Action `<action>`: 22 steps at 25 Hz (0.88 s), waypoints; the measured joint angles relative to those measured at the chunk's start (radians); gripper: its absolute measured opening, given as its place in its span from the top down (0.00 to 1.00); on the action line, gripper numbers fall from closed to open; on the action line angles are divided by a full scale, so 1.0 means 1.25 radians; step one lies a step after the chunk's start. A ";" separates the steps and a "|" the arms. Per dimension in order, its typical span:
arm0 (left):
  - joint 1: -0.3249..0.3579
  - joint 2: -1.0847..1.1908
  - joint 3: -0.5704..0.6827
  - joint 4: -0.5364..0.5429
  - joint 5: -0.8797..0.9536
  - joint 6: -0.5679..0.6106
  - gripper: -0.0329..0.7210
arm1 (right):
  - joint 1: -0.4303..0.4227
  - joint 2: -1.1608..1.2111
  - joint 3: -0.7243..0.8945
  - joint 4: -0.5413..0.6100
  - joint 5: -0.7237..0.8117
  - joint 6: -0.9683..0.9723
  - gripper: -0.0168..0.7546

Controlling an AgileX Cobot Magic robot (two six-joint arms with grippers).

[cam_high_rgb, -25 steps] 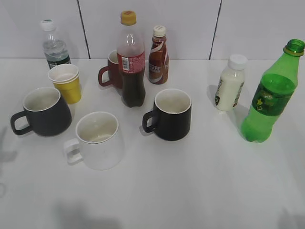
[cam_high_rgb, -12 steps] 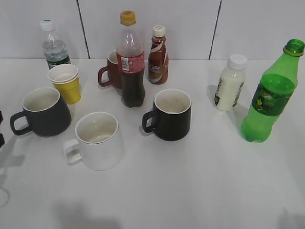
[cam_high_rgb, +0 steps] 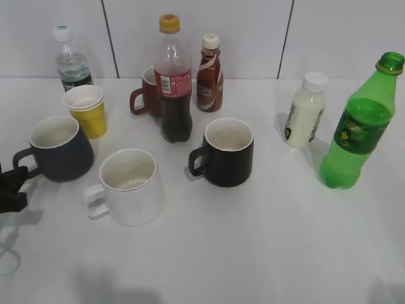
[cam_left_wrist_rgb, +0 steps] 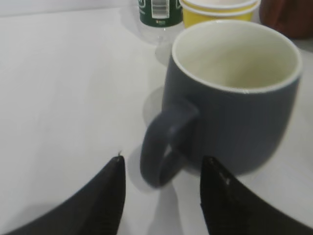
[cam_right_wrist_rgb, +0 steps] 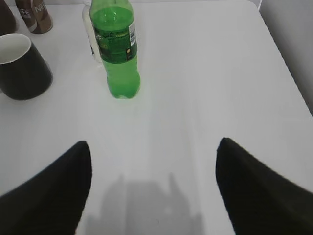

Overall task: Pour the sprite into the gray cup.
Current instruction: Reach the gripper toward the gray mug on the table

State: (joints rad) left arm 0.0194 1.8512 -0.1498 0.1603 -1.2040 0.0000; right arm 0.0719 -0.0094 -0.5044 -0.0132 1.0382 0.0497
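Here the left gripper [cam_left_wrist_rgb: 161,196], jaws spread, flanks the gray cup's [cam_left_wrist_rgb: 234,93] handle untouched, while the right gripper [cam_right_wrist_rgb: 154,193], jaws spread, faces the sprite [cam_right_wrist_rgb: 116,49].

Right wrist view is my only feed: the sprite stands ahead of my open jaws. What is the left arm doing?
Observer: The left gripper is at the gray cup, jaws open on either side of its handle, not closed on it.
Operator: Where does that cup sit relative to the sprite?
Observer: Far left of the table. The sprite is far right, with the white mug and the black mug between them.
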 joint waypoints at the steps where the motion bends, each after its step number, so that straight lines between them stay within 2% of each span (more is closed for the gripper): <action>1: 0.000 0.010 -0.011 0.000 0.000 0.000 0.45 | 0.000 0.000 0.000 0.000 0.000 0.000 0.21; 14: 0.000 0.130 -0.115 -0.021 -0.004 0.000 0.45 | 0.000 0.000 0.000 0.000 0.000 0.001 0.21; 22: 0.000 0.150 -0.204 -0.037 0.003 0.000 0.54 | 0.000 0.000 0.000 0.000 0.000 0.001 0.21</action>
State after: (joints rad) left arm 0.0194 2.0388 -0.4049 0.1147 -1.2001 0.0000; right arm 0.0719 -0.0094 -0.5044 -0.0132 1.0382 0.0508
